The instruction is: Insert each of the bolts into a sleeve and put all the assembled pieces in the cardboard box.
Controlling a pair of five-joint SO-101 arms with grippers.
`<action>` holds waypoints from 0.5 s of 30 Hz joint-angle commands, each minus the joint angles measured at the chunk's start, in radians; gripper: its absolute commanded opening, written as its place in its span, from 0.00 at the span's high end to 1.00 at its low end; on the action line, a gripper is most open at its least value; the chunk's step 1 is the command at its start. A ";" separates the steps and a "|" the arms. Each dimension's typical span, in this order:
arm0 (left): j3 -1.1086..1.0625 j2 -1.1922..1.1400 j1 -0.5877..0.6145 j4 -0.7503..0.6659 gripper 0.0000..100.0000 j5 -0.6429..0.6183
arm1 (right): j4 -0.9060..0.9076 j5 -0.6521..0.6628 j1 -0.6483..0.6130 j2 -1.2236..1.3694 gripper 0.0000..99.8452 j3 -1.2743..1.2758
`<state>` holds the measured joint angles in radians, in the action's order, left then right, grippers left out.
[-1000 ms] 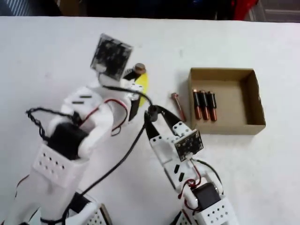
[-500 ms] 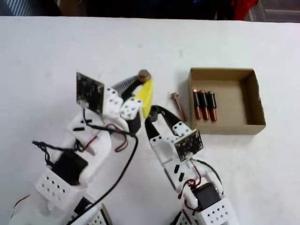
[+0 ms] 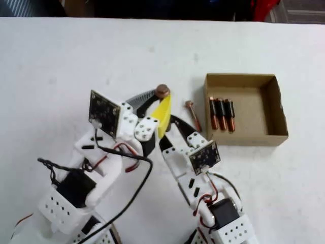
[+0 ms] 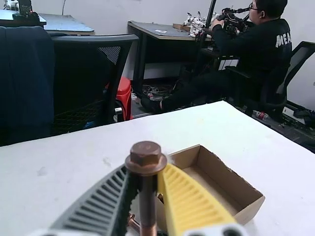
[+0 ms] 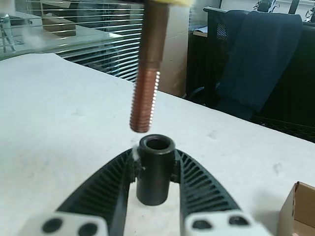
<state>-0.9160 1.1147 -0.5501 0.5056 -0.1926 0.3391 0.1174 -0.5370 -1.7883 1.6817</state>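
High view: both arms over the table (image 3: 61, 56), grippers close together, to the left of the cardboard box (image 3: 278, 109)
Left gripper (image 3: 160, 101): grey and yellow fingers pinched on the shank of the held bolt (image 3: 162, 91), just under its hex head
Held bolt: upright in the air, head up, threaded end down; in the right wrist view its tip hangs just above the sleeve's rim, apart from it and a little off the bore's centre
Right gripper (image 5: 156, 157): black fingers clamped on the sleeve (image 5: 156, 179) from both sides
Sleeve: upright, open end up, under the bolt tip; can't tell whether its base touches the table
Loose bolt (image 3: 193, 115): lying on the table just beside the box's left wall, head pointing away from the arms
Assembled pieces (image 3: 222, 113): three, side by side in the left part of the box
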 commanded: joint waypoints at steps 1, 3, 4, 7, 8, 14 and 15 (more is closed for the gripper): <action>0.008 0.031 -0.004 -0.051 0.98 0.012 | 0.002 -0.005 -0.002 -0.004 0.98 0.009; -0.006 0.031 -0.004 -0.081 0.98 0.012 | 0.002 -0.005 -0.004 -0.004 0.98 0.009; -0.023 0.031 -0.004 -0.114 0.98 0.014 | 0.002 -0.005 -0.004 -0.004 0.98 0.009; -0.087 0.038 -0.004 -0.204 0.98 0.017 | 0.002 -0.005 -0.002 -0.004 0.98 0.009; -0.106 0.039 -0.004 -0.222 0.98 0.017 | 0.002 -0.005 -0.002 -0.004 0.98 0.009; -0.126 0.039 -0.005 -0.232 0.98 0.017 | 0.002 -0.005 -0.002 -0.004 0.98 0.009; -0.129 0.039 -0.005 -0.230 0.98 0.017 | 0.002 -0.005 -0.002 -0.004 0.98 0.009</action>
<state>-1.0572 1.1208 -0.5516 0.3107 -0.1803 0.3391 0.1174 -0.5370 -1.7883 1.6817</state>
